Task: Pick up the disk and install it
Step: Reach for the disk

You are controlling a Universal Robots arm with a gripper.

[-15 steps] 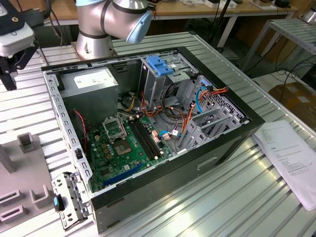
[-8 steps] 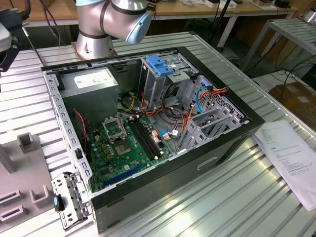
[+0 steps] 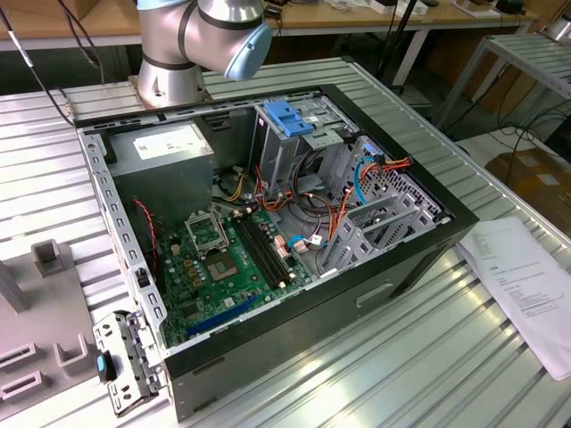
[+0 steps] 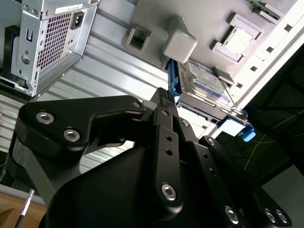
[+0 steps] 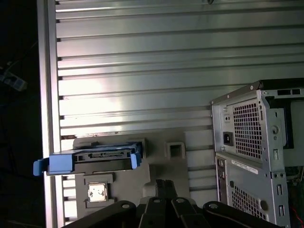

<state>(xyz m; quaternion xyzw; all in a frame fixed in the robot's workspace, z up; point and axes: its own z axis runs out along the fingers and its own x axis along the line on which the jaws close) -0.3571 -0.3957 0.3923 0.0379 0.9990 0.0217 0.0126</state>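
— What sits nearest the wrist cameras?

— The black gripper (image 4: pixel 164 95). The claw is shut, and it carries nothing.

— And the disk?

— The disk (image 4: pixel 206 80) is just past the gripper's tip and apart from it. It rests in a grey fixture plate (image 4: pixel 142 21), with light-blue rails along its sides. One end is just beside a pale square post (image 4: pixel 179 45). The second wrist view shows its labelled face, and the first wrist view shows its connector edge, near the edge of the slatted metal table (image 5: pixel 142 71).

— Farther out?

— The open computer case (image 3: pixel 312 332) lies on that table. Inside it are a green motherboard (image 3: pixel 223 267) and a blue latch (image 3: pixel 287 116) atop a metal cage. The arm (image 3: pixel 196 36) rises behind the case. A sheet of paper (image 3: pixel 526 285) lies to the exterior view's right.
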